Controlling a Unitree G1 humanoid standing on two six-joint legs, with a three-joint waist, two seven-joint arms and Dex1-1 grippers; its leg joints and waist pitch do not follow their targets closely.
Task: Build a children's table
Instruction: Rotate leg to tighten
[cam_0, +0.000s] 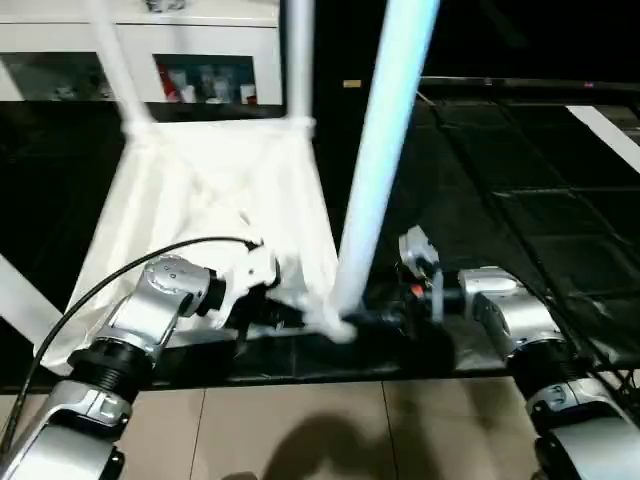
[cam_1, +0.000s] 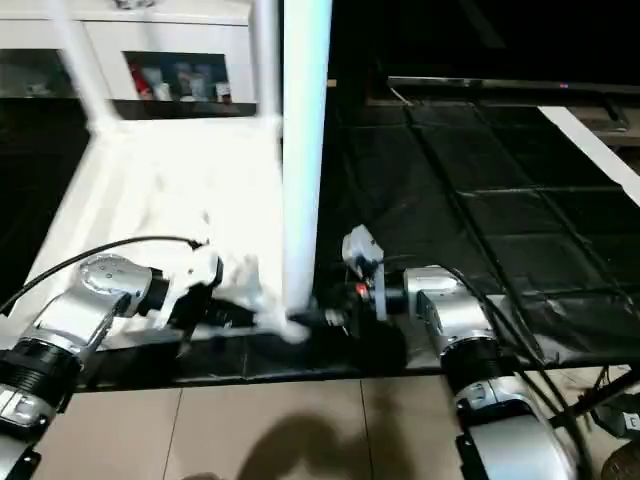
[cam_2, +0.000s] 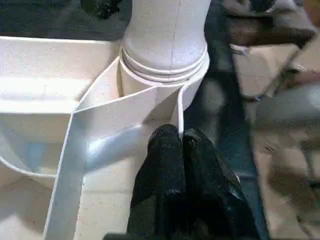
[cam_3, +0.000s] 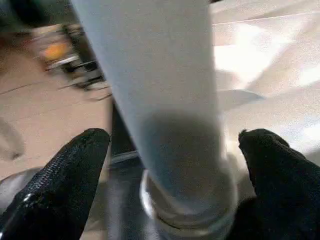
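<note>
The children's table lies upside down on a black mat, its white top (cam_0: 220, 190) showing the ribbed underside. A long white leg (cam_0: 385, 130) stands upright in the near right corner socket (cam_2: 165, 70). My left gripper (cam_2: 181, 137) is shut on a thin rib (cam_2: 179, 107) just beside that socket. My right gripper (cam_3: 175, 145) stands open around the foot of the same leg, one black finger (cam_3: 65, 175) on each side with gaps to the tube. Two more legs (cam_0: 297, 60) (cam_0: 115, 60) rise at the far corners.
The black mat (cam_0: 500, 200) spreads to the right, with a white strip (cam_0: 610, 130) at its far edge. A white cabinet with glass doors (cam_0: 200, 70) stands behind the table. Tiled floor (cam_0: 300, 430) lies at my near side.
</note>
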